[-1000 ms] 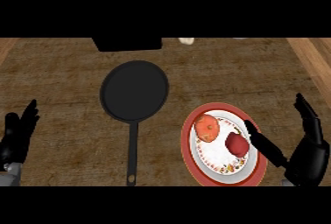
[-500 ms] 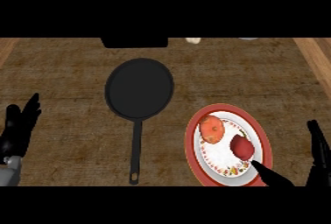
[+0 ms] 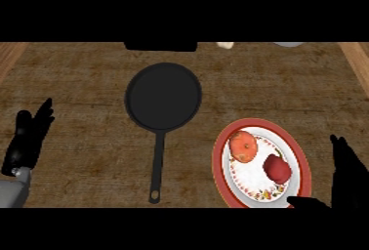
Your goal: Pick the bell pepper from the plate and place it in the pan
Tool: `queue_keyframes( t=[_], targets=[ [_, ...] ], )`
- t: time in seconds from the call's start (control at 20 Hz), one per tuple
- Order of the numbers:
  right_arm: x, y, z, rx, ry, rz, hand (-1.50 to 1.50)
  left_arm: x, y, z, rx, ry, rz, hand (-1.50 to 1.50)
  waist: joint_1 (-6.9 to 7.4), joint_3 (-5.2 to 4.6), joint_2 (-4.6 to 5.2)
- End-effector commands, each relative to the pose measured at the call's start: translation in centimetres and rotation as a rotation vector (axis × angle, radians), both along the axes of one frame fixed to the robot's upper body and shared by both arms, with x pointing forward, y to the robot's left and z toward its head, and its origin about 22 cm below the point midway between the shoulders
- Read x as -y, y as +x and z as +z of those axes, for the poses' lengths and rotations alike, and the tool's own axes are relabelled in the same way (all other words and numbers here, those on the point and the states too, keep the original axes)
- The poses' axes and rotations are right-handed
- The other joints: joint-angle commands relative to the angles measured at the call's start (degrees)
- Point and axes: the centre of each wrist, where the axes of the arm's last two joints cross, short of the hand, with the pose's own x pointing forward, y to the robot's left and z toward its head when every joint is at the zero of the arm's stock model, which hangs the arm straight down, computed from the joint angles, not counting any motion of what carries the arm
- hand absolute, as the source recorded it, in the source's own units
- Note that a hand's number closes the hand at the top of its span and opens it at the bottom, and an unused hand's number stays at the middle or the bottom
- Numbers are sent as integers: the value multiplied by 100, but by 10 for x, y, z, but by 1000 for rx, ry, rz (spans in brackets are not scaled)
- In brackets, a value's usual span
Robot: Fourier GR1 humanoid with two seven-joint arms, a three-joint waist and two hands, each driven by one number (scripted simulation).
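A red bell pepper (image 3: 277, 169) lies on the white inner part of a red-rimmed plate (image 3: 221, 163) at the lower right of the head view. An orange fruit (image 3: 243, 145) sits beside it on the same plate, further up and left. The black pan (image 3: 163, 94) rests in the middle of the counter, its handle (image 3: 157, 169) pointing toward me. My right hand (image 3: 349, 172) is open at the right edge, just beside the plate, its thumb (image 3: 307, 202) below the pepper and apart from it. My left hand (image 3: 29, 136) rests open at the left edge.
The counter top is brown and wood-like. A dark object (image 3: 160, 46) and a pale small object (image 3: 225, 45) sit along the far edge, with a grey thing (image 3: 290, 44) at the top right. Wooden borders run along both sides.
The view has shifted, so the pan and plate now sit slightly further right. My right hand dropped low beside the plate and has stayed low; the pepper has not moved.
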Motion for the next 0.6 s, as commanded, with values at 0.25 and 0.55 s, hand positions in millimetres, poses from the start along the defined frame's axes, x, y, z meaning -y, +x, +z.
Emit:
queue_keyframes(
  t=[0.25, 0.55],
  targets=[
    [-70, 35, 41, -336, -116, -76, -150, 2, 8, 9, -9, -8, -34, 0, 3, 46, -55],
    [-98, 56, 20, -368, -120, -92, -150, -8, -2, 5, -10, -1, 17, 0, -62, 63, -73]
  ],
)
